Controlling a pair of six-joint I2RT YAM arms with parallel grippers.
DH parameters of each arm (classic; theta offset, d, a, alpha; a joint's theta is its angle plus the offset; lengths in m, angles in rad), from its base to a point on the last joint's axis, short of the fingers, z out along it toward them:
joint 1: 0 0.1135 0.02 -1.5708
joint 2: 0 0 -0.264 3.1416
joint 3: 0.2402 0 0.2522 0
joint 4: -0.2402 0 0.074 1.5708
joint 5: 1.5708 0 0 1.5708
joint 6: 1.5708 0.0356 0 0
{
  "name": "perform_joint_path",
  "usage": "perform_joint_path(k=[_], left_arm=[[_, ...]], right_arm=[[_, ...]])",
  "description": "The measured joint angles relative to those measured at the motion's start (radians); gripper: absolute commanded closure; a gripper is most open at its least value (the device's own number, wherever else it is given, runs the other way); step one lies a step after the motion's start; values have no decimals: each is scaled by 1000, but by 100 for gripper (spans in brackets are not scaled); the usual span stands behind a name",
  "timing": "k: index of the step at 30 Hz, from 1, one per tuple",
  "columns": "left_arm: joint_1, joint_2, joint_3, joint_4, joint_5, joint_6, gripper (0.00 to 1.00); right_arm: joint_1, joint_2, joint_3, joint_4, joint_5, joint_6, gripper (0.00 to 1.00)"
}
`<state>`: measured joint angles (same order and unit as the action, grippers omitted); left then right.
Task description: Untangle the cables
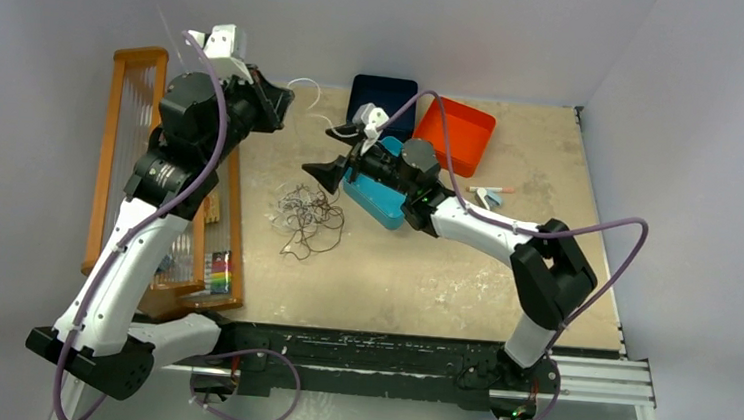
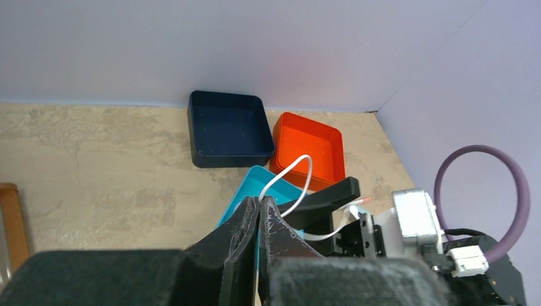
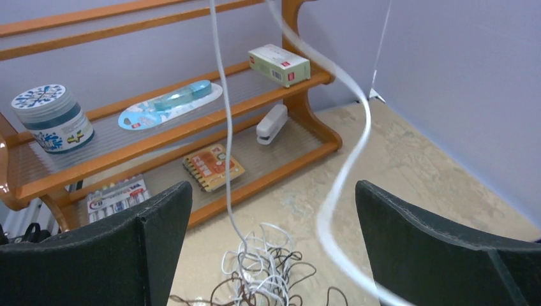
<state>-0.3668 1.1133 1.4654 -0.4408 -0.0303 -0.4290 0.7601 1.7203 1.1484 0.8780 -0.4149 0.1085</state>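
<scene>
Left gripper: the left gripper (image 2: 260, 200) has its fingers pressed together, pinching a white cable (image 2: 300, 167) right at the tips. In the top view it is raised at about 11 o'clock of the table (image 1: 423, 274), close to the far wall.
White cable: from the pinch it arcs up and over toward 3 o'clock in the left wrist view, then drops beside one black finger of the other arm. Whether it touches that finger cannot be told.
Right gripper: the right gripper (image 3: 273, 191) has its fingers spread wide and grips nothing. A blurred white strand hangs through the gap between them, and a second, sharper strand runs nearly upright at its 10 o'clock. Seen from above, the gripper is near the table's middle.
Tangle of cables: the tangle of cables (image 1: 305, 215) lies on the tabletop, a loose heap of thin white and dark wires at 7 o'clock of the right gripper. In the right wrist view the upright white strand rises out of this heap and leaves the top edge.
Trays: a teal tray (image 1: 378, 209) lies partly under the right arm. A navy tray (image 1: 382, 95) and an orange tray (image 1: 454, 134) stand side by side at 12 o'clock, by the far wall.
Shelf: a wooden rack (image 1: 137, 81) stands along the 9 o'clock edge. On its shelves are a round tub (image 3: 51, 118), a small box (image 3: 279, 64) and a white stapler (image 3: 271, 124).
</scene>
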Motion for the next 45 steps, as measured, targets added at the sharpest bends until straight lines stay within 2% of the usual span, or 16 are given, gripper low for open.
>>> perform_joint_path(k=[2, 6, 16, 37, 45], left_arm=[[0, 11, 24, -3, 2, 3, 100], [0, 31, 77, -6, 5, 3, 100], [0, 73, 184, -10, 10, 2, 100], [0, 139, 408, 24, -8, -35, 100], [0, 185, 500, 30, -32, -42, 100]], right_arm=[[3, 23, 30, 3, -8, -2, 2], [6, 76, 88, 7, -35, -4, 13], [8, 203, 114, 19, -108, 44, 31], [48, 455, 113, 76, -125, 121, 41], [64, 455, -2, 140, -113, 129, 39]])
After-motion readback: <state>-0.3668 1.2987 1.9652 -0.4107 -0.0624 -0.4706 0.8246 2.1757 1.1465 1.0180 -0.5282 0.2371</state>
